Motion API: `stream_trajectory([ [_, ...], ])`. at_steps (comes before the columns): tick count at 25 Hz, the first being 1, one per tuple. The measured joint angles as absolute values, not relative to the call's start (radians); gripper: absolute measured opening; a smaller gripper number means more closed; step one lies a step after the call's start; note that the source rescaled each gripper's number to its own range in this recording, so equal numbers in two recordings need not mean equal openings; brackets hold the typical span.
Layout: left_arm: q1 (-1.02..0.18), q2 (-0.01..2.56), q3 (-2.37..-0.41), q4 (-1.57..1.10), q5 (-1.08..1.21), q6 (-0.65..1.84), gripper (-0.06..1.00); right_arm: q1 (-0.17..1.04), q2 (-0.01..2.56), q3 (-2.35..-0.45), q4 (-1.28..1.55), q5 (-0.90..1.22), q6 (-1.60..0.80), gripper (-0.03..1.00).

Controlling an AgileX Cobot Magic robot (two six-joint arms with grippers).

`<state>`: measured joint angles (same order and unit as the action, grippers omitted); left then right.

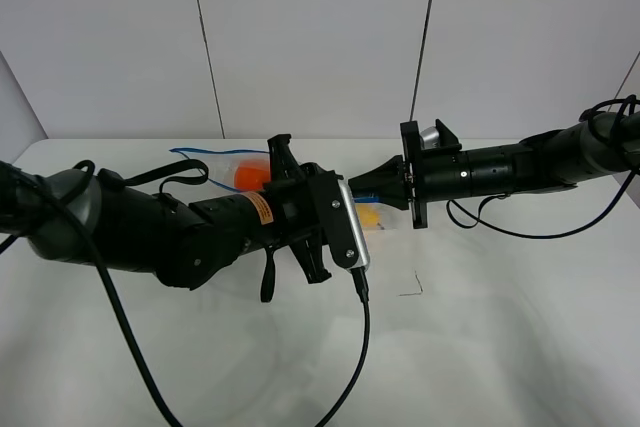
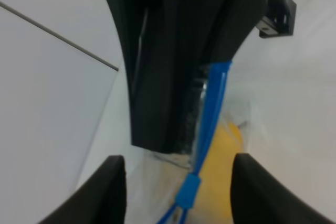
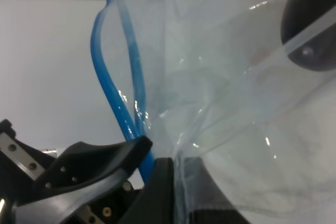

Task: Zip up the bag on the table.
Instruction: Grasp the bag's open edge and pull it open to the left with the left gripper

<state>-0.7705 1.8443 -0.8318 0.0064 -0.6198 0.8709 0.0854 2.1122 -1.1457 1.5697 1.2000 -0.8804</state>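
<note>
The left pincer [image 2: 178,163] is standing open, with the slider [image 2: 188,190] lying between its jaws, untouched. If the jaws are meeting off-centre, they risk pinching film instead of slider and jamming the zip. The right pincer [image 3: 155,156] is clamping the bag [image 3: 226,103] by its clear film beside the blue strip, just ahead of the left pincer, over the table [image 1: 500,327]. A hard pull risks tearing it free.
</note>
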Motion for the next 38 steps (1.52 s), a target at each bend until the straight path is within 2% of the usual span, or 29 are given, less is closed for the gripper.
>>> stream_trajectory([
  [3,-0.77,1.844,-0.832,0.006,-0.636,0.871,0.48,0.085,2.112,-1.146,1.57,1.2,-0.88,0.0],
  [9,-0.77,1.844,-0.832,0.006,-0.633,0.877,0.27,0.085,2.112,-1.146,1.57,1.2,-0.88,0.0],
  [19,-0.77,1.844,-0.832,0.006,-0.627,0.903,0.2,0.085,2.112,-1.146,1.573,1.2,-0.88,0.0],
  [24,-0.77,1.844,-0.832,0.007,-0.622,0.904,0.04,0.085,2.112,-1.146,1.577,1.2,-0.879,0.0],
  [38,-0.77,1.844,-0.832,0.0,-0.622,0.96,0.0,0.085,2.112,-1.146,1.579,1.2,-0.878,0.0],
])
